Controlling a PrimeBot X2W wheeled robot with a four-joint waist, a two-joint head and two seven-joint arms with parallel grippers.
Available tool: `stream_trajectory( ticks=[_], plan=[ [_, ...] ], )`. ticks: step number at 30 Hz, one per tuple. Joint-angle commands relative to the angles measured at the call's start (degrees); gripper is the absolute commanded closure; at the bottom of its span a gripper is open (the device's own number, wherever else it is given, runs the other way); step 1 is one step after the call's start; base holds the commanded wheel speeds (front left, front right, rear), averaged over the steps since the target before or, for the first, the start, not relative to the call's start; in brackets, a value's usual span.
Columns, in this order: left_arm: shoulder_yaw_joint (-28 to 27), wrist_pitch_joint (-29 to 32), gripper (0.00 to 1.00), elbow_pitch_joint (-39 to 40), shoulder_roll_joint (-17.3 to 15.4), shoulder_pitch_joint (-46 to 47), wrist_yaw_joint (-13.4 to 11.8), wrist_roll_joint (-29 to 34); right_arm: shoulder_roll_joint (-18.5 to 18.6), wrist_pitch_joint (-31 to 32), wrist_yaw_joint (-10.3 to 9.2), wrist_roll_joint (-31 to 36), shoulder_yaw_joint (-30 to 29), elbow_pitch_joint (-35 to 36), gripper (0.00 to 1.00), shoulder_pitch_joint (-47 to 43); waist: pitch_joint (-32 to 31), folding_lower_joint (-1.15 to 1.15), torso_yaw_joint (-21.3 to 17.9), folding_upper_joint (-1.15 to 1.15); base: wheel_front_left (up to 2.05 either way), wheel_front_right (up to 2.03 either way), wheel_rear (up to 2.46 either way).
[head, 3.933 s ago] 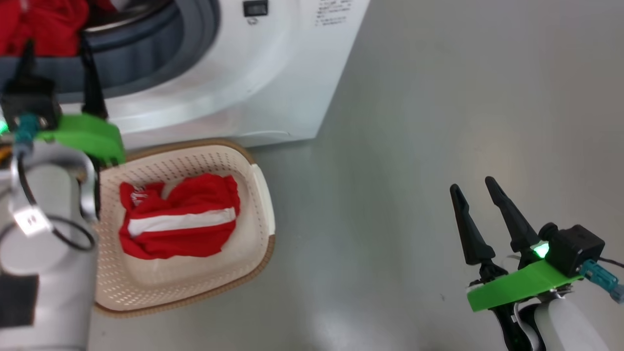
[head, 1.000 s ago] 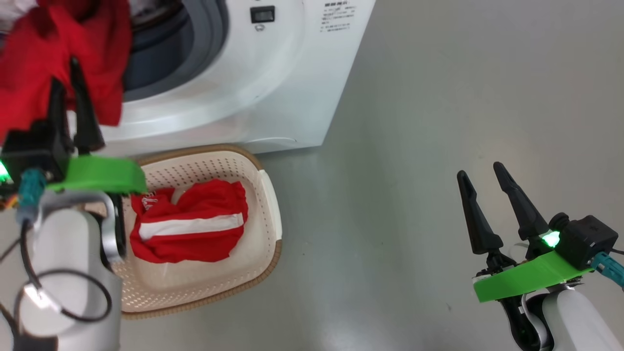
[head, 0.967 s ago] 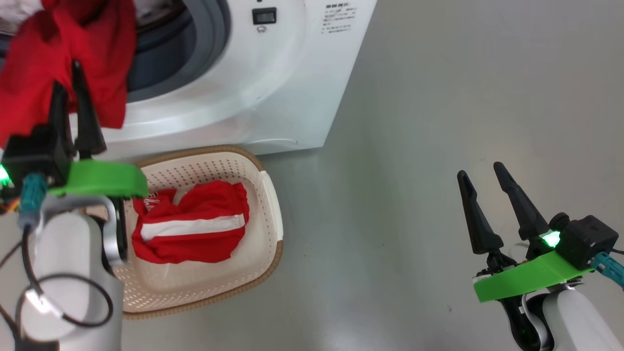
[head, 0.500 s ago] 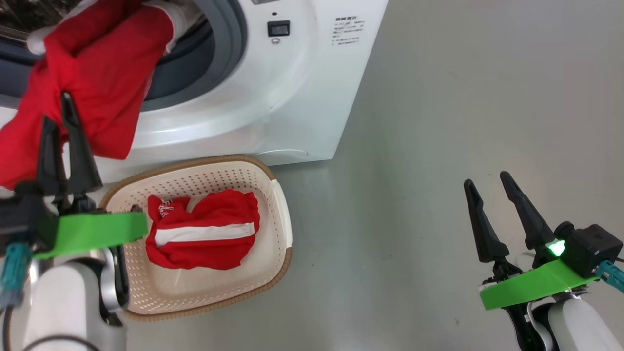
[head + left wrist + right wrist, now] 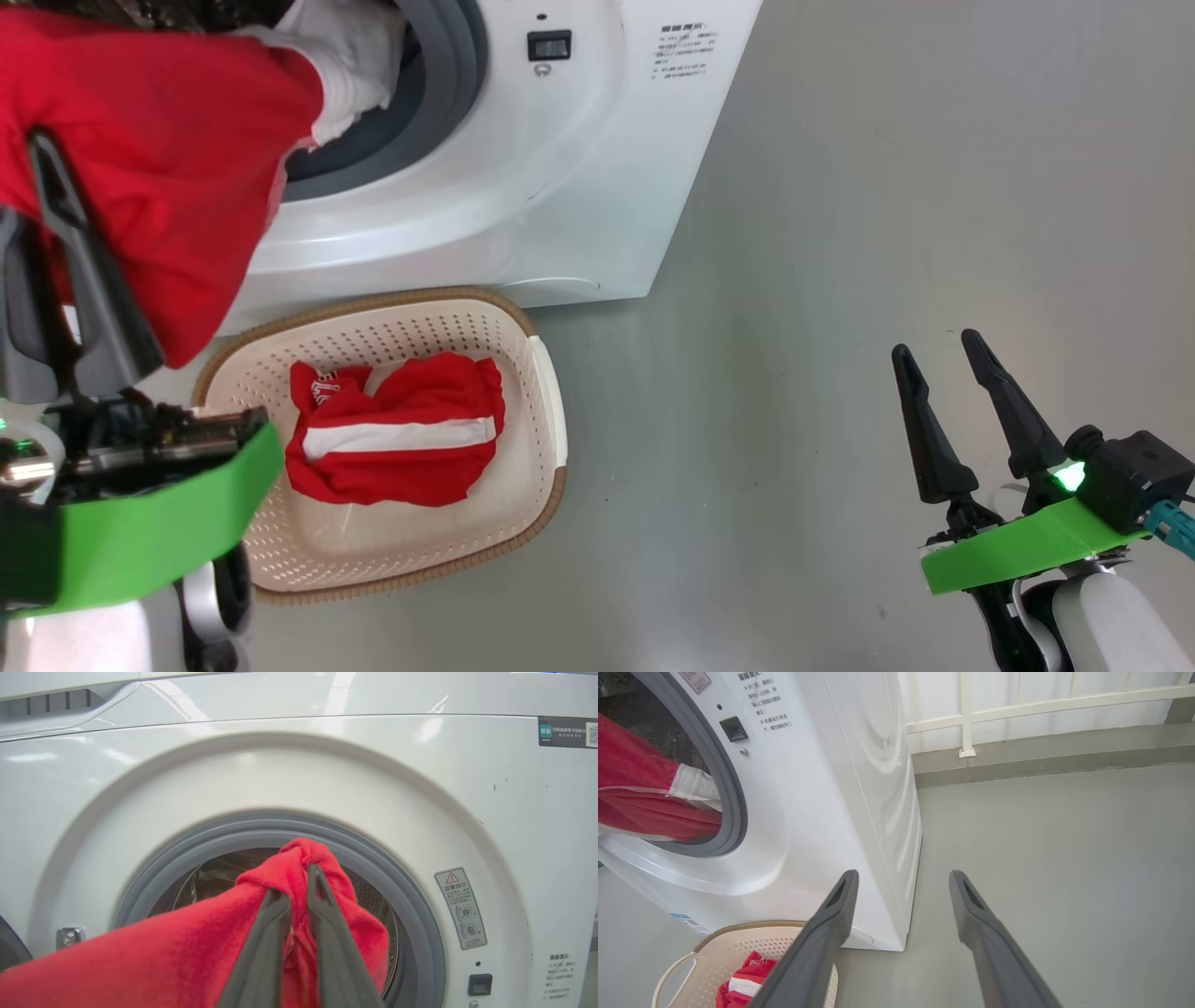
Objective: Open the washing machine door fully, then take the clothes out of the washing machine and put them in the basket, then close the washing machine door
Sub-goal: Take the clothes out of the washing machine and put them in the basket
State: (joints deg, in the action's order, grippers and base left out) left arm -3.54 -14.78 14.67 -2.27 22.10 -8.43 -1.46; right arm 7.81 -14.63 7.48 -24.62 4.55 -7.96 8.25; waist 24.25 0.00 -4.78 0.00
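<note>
Where the left wrist view looks along the fingers, the left gripper (image 5: 293,882) is pinched narrow on a bunch of the red garment (image 5: 140,961), in front of the washing machine (image 5: 280,765) opening. The cloth trails from the grip down to the frame's bottom left. A grey seal (image 5: 387,868) rings the opening, with the steel drum (image 5: 205,877) behind the cloth.

Head view: the red garment hangs at far left, mostly outside the machine. Its white end lies at the mouth, over the seal. The basket (image 5: 373,301) sits on the grey floor (image 5: 840,233) on the near side of the machine front. Cannot tell if it touches the base. In it lies a striped garment (image 5: 392,439), red with one white band, bunched. The right gripper (image 5: 935,343) is at near right, well apart from basket and machine, fingers spread wide, holding nothing.

Right wrist view: its two fingers stand wide apart and empty, over the floor. The machine is at left, and the red garment with its white cuff drapes out across the seal. A basket corner with a white handle is at bottom left, the striped garment inside. A white railing (image 5: 966,714) runs along the far wall.
</note>
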Motion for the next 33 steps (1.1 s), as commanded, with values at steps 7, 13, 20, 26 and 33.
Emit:
stream_trajectory(
  ticks=[7, 13, 20, 26, 33],
  plan=[
    [-0.60, -0.21, 1.00, -3.26, -0.68, -2.41, -0.28, -1.13, 0.46, -0.37, 0.01, 0.13, 1.30, 1.45, 0.00, 0.41, 1.16, 0.00, -0.50, 0.00, 0.00, 0.00, 0.00],
    [-0.20, -0.22, 1.00, -13.17, -0.63, -2.78, 0.41, -3.99, 0.14, -0.37, 0.01, -0.06, 1.58, 1.60, 0.00, 1.38, 3.19, 0.00, -1.04, 0.00, 0.00, 0.00, 0.00],
    [0.69, -0.22, 1.00, -24.83, -0.62, -0.96, 2.43, -5.12, -0.32, -0.37, 0.01, -0.38, 1.90, 1.78, 0.00, 2.59, 6.28, 0.00, -1.98, 0.00, 0.00, 0.00, 0.00],
    [0.85, -0.22, 1.00, -33.20, -0.62, 2.30, 3.71, -4.73, -0.65, -0.37, 0.01, -0.60, 2.12, 1.96, 0.00, 4.03, 9.06, 0.00, -2.94, 0.00, 0.00, 0.00, 0.00],
    [0.89, -0.22, 1.00, -43.00, -0.61, 5.99, 5.02, -3.23, -1.03, -0.37, 0.01, -0.79, 2.38, 2.12, 0.00, 5.20, 12.15, 0.00, -3.82, 0.00, 0.00, 0.00, 0.00]
  ],
)
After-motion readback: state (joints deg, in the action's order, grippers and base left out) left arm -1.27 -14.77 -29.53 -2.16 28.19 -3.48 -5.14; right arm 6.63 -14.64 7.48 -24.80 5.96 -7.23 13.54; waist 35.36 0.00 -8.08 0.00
